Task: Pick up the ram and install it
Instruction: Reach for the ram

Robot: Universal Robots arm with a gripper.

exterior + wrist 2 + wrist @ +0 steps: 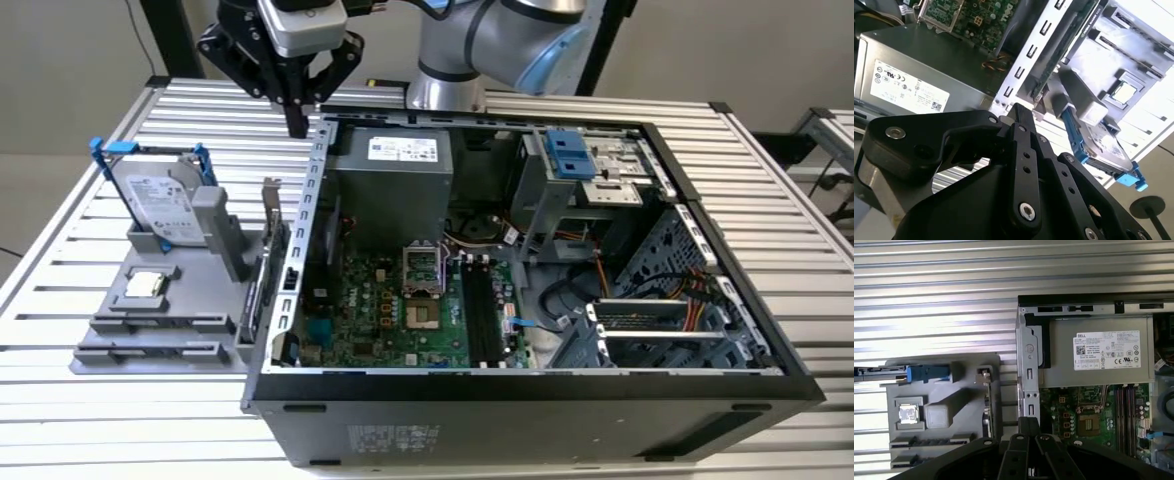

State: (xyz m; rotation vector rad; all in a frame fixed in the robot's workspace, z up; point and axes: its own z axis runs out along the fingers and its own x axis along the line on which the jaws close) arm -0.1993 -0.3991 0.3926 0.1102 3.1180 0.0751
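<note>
The ram (258,290) is in the low slotted holders at the front left of the grey fixture (147,330), outside the computer case's wall on the exterior view's left. Both wrist views show it too: at the lower left in the first wrist view (987,400), and at the upper right in the second wrist view (1069,45). My gripper (296,128) hangs above the case's back corner, well behind and above the ram. Its black fingers (1016,112) are shut with nothing between them. The black motherboard slots (481,310) lie inside the open case (1124,410).
A silver hard drive in a blue frame (160,205) and a small square processor chip (144,285) sit on the same fixture. The grey power supply (387,175) fills the case's back. The slatted metal table (80,420) has free room at the front left.
</note>
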